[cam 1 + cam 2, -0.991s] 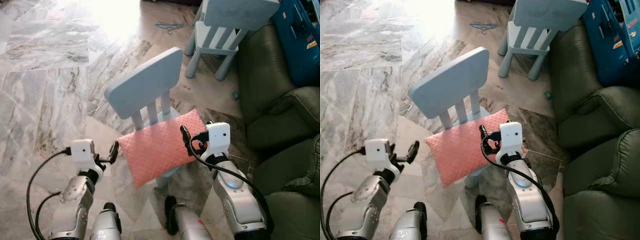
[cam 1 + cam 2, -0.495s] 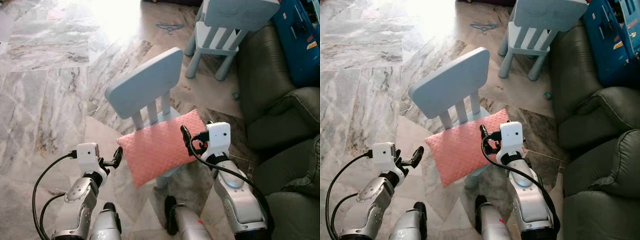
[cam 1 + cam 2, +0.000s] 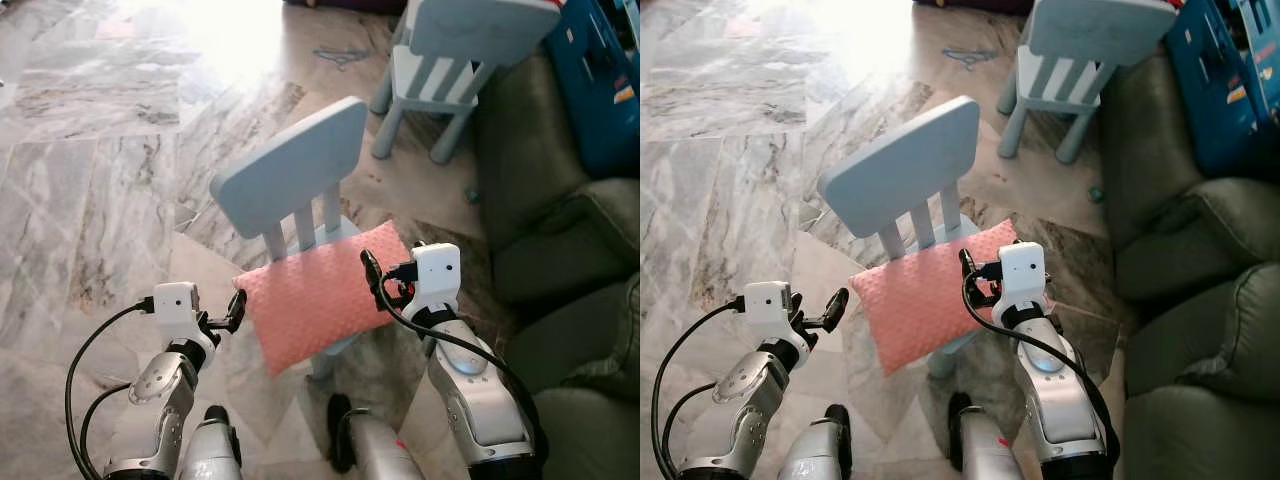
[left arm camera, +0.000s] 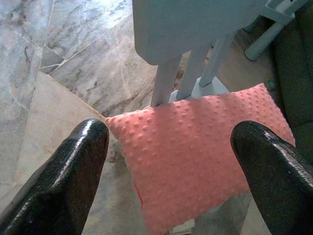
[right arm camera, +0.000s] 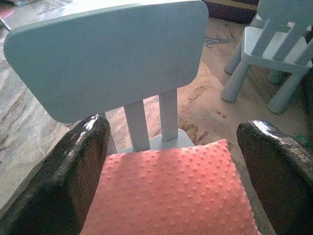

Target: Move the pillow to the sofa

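Note:
A salmon-pink dotted pillow (image 3: 318, 296) lies on the seat of a small light-blue chair (image 3: 290, 168), overhanging the front edge. My left gripper (image 3: 226, 312) is open just off the pillow's left corner; the left wrist view shows the pillow (image 4: 195, 161) between its spread fingers (image 4: 73, 171). My right gripper (image 3: 384, 279) is open at the pillow's right end, its fingers (image 5: 73, 176) wide apart with the pillow (image 5: 171, 196) and chair back (image 5: 107, 58) ahead. The dark green sofa (image 3: 560, 240) stands to the right.
A second light-blue chair (image 3: 450, 60) stands behind, near the sofa's arm. A blue box (image 3: 600, 80) sits on the sofa at the upper right. Marble floor (image 3: 90, 180) spreads to the left, with bright glare at the top.
My left gripper has shifted slightly right, closer to the pillow's left corner. The right arm and the pillow have stayed put.

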Controlling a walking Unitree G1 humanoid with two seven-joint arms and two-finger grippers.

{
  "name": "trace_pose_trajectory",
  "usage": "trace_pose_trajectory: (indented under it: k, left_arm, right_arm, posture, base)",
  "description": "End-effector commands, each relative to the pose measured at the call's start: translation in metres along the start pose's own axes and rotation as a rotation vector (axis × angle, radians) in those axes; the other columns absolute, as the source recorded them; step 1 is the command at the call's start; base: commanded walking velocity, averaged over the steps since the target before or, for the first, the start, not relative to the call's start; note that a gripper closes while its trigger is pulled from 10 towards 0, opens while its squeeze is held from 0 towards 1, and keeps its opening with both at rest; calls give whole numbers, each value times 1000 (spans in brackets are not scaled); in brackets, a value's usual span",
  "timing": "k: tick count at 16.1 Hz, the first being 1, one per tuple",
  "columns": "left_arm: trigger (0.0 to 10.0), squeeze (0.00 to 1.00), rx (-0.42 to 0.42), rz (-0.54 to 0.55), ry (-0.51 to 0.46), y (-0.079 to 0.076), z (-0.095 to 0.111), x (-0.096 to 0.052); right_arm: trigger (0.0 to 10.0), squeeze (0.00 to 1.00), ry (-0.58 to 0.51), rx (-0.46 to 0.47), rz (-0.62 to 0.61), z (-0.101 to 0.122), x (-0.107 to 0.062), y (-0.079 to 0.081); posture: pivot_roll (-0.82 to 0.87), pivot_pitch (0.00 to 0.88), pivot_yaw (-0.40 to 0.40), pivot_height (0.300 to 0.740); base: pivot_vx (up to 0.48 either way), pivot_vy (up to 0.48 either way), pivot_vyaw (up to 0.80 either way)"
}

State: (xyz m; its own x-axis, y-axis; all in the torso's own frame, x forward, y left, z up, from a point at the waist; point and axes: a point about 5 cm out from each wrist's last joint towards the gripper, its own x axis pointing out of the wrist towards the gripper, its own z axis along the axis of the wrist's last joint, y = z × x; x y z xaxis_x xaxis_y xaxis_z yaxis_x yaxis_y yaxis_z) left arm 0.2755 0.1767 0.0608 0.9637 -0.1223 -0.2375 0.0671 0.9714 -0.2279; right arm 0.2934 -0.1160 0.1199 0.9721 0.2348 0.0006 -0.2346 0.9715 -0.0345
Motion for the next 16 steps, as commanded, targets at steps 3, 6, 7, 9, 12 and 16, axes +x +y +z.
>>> trace_pose_trajectory:
  k: [3,6,7,9,12,16]
  left_arm:
    - [10000,0,-10,-10,11,-1,-6,-4]
    - [10000,0,-9,-5,16,0,-8,-4]
    - [10000,0,-7,-6,17,0,-8,-4]
    - [10000,0,1,-8,10,0,-7,-4]
    - [10000,0,-26,7,2,1,-7,-4]
    - [10000,0,-41,60,-12,6,-6,-3]
  right_arm:
    - [10000,0,26,-7,-3,-7,-3,-3]
    - [10000,0,26,-9,0,-6,-4,-3]
    - [10000,0,25,-9,1,-6,-4,-3]
    - [10000,0,25,-11,2,-6,-4,-3]
    - [10000,0,24,-15,4,-6,-3,-3]
    - [10000,0,24,-18,4,-6,-4,-4]
  posture:
    - [-21,297,-57,740]
    - [-21,299,-59,740]
    - [-21,299,-59,740]
    - [-22,298,-62,740]
    - [-25,298,-65,740]
    - [-28,297,-64,740]
  base:
    - [0,-480,0]
    - [0,-480,0]
    - [0,-480,0]
    - [0,-480,0]
    - [0,-420,0]
    - [0,0,0]
